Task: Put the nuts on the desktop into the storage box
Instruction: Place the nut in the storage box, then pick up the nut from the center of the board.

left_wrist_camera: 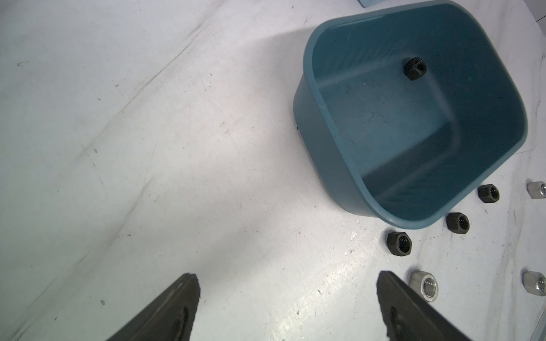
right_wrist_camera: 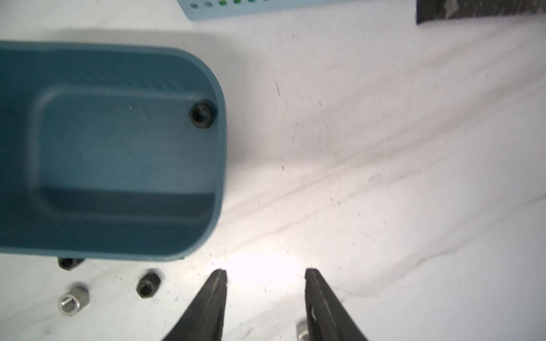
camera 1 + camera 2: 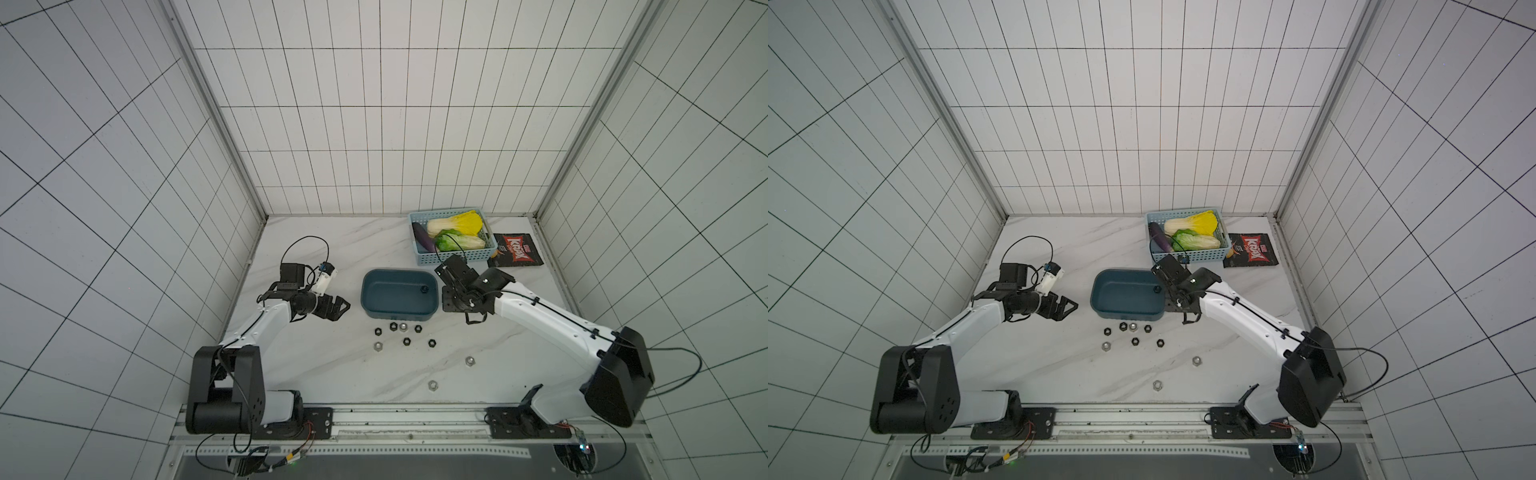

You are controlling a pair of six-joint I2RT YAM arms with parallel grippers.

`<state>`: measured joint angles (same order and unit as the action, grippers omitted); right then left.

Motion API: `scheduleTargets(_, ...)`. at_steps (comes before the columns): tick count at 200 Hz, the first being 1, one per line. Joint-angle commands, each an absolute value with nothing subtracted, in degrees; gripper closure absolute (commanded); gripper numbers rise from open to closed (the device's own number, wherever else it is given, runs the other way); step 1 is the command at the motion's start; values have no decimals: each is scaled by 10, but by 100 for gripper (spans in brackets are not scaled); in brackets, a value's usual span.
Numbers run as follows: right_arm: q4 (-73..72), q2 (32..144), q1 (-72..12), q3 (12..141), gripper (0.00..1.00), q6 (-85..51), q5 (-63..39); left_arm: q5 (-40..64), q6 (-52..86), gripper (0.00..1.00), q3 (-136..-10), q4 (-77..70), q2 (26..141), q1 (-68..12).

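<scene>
Nuts point(image 3: 406, 341), small black and silver metal hexagons, dot the white marble tabletop point(image 3: 332, 365) beside the teal plastic storage box point(image 3: 399, 272); left gripper point(image 1: 288, 276) and right gripper point(image 2: 265, 271) gape empty. Likely slick: pinch opposite flats.

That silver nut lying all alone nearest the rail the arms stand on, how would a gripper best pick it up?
Probably from straight above, pinching across two opposite flat sides of the silver nut. It seems to lie flat on the desktop, hole up, too low to reach under. Nothing else crowds it, which leaves room for the jaws.
</scene>
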<state>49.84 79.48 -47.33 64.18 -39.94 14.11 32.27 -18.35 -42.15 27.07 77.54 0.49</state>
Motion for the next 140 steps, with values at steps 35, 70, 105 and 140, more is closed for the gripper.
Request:
scheduleTargets(35, 567, 686, -476, 501, 48, -474, 89, 334, -198, 2, -417, 269, 775, 5)
scheduleTargets(70, 532, 690, -476, 443, 43, -482, 39, 329, -198, 3, -416, 268, 779, 4)
scheduleTargets(105, 485, 699, -476, 399, 42, -478, 7, 326, -197, 3, -414, 266, 779, 4)
scheduleTargets(140, 433, 732, -476, 362, 42, -476, -11, 326, -196, 3, -414, 265, 779, 4)
